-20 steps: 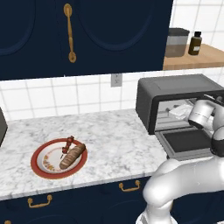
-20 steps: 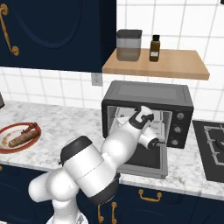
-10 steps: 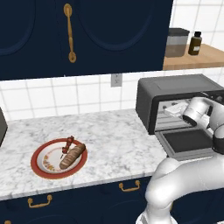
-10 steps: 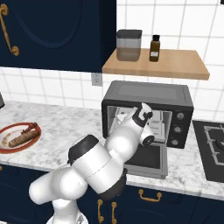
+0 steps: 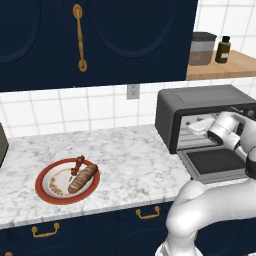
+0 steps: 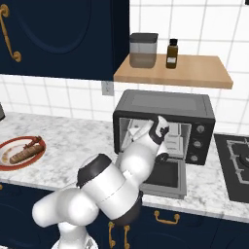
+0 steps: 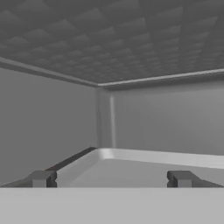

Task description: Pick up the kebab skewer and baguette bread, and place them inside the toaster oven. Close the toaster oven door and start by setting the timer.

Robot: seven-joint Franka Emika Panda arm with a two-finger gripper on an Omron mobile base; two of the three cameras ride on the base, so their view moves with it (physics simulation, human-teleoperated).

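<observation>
Gripper [image 7: 110, 178] inside toaster oven [image 6: 165, 104]

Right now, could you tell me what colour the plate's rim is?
Red, clearest in the left base view: plate.

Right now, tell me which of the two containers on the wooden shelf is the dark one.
The small brown bottle with the black cap, standing at the right of the pair on the wooden shelf. The other is a wider grey canister with a dark lid.

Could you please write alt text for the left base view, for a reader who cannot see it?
The white arm reaches into the open toaster oven. The kebab skewer and baguette bread lie on a red plate.
</observation>
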